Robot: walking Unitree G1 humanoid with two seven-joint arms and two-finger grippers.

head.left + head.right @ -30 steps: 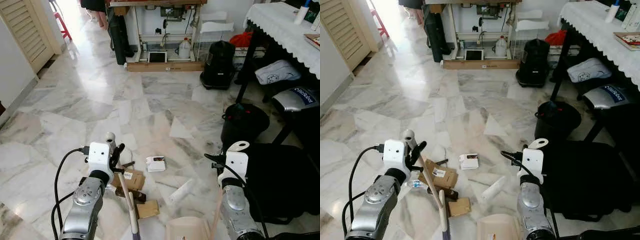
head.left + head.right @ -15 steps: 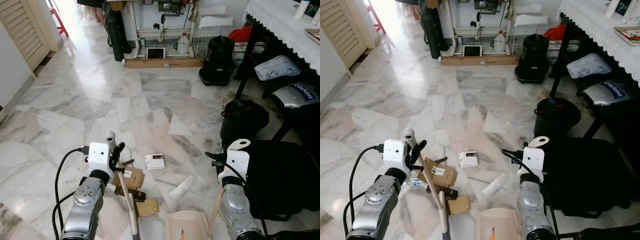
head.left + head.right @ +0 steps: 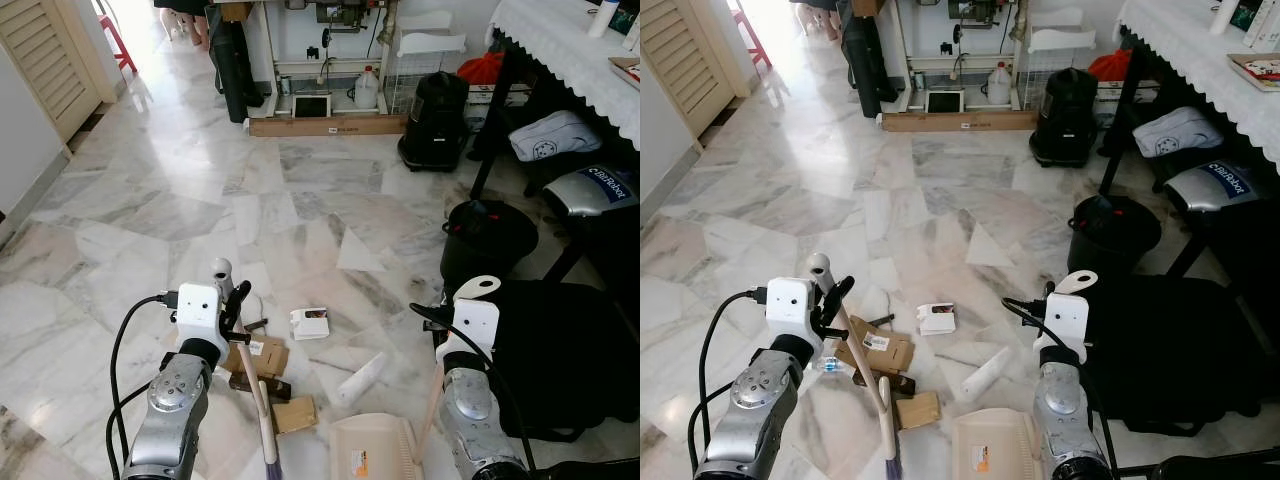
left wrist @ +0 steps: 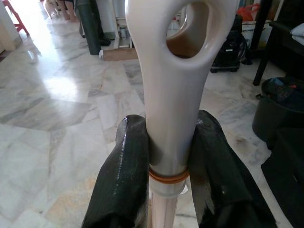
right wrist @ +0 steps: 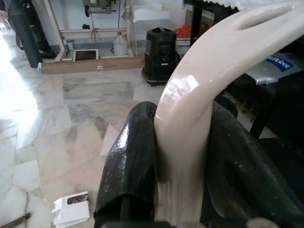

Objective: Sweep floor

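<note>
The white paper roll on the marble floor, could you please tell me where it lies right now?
In the left eye view, the white paper roll lies on the marble floor just ahead of the beige dustpan, right of the brown cardboard scraps.

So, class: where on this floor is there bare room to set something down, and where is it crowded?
Bare marble floor runs wide from the louvred door to the long cardboard box. It is crowded near the robot: cardboard scraps, a small white box, a paper roll and the dustpan. The black bin crowds the right.
</note>
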